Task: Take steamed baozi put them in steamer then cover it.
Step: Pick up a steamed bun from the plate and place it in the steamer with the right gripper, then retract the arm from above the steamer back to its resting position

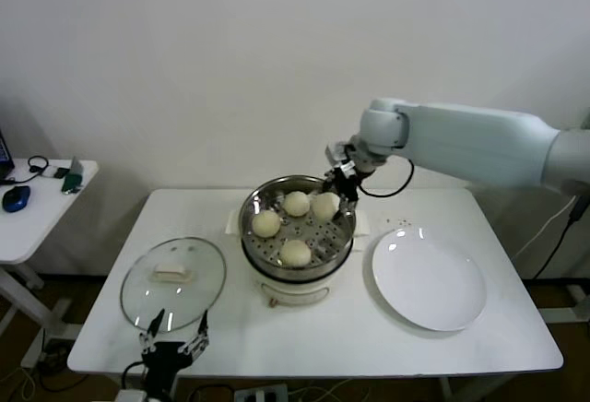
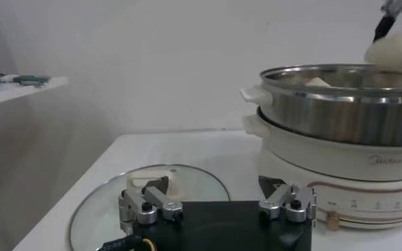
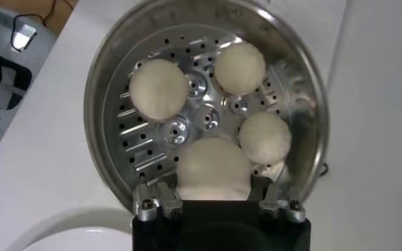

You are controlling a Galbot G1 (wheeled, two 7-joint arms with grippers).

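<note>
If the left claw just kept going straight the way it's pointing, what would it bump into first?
Probably the glass lid lying flat on the table just ahead of the open left gripper. The steamer stands beyond, off to the side; depth is hard to judge.

White plate (image 1: 430, 282) on table (image 1: 323, 337); side table (image 1: 37, 208) beside.

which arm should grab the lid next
Left. The left gripper hovers open at the table's front edge, right beside the cover, which lies flat on the table. The right gripper is busy over the steamer, around the fourth baozi.
</note>
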